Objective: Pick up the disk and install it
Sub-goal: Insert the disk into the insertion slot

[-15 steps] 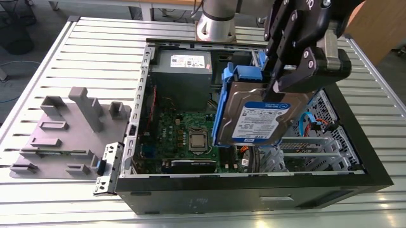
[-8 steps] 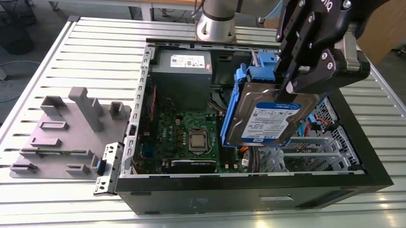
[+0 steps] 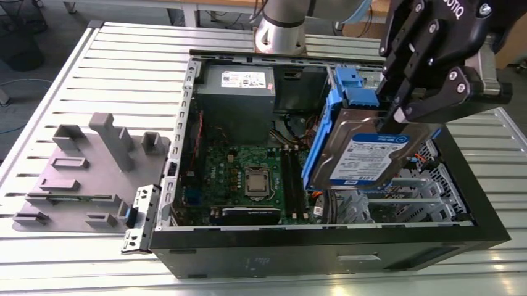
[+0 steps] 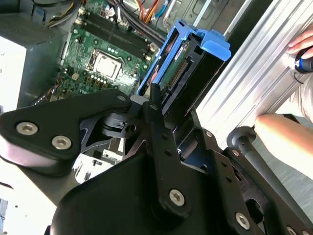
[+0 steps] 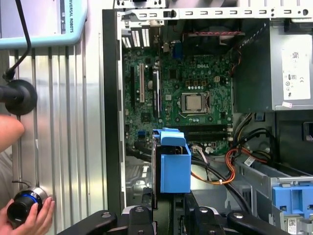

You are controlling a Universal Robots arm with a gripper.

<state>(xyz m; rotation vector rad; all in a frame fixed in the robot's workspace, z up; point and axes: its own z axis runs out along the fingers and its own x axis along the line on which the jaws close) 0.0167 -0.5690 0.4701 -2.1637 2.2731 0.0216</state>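
**Disk held by the pincer over the open case**

- The counter (image 3: 123, 61), a slatted metal surface, is seen carrying everything in the exterior view.
- An open computer case (image 3: 329, 243) is laid on its side on the counter, with its interior exposed upward.
- A grey fixture (image 3: 82, 172) with upright blocks is set on the counter, just beside the case on the exterior view's left.
- Inside the case, a grey power supply box (image 3: 239, 86) is noted in the far corner, with the green motherboard (image 3: 247, 179) on the case floor nearer the camera.
- The black pincer (image 3: 394, 116) is positioned above the case's side at the exterior view's right. Its fingers are closed on the upper end of the disk (image 3: 371, 157).
- The disk is held on end and tilted, with its white-and-blue label turned toward the exterior camera and its blue bracket running down the edge nearest the motherboard. Its lower end is seen within the case opening, beside the motherboard; whether it touches anything there cannot be told.
- Another blue carrier (image 5: 292, 198) is seated inside the case in the first wrist view, apart from the held disk.
- A person's hand (image 5: 32, 223) is seen on the counter outside the case, wrapped around a small black cylinder (image 5: 20, 208).
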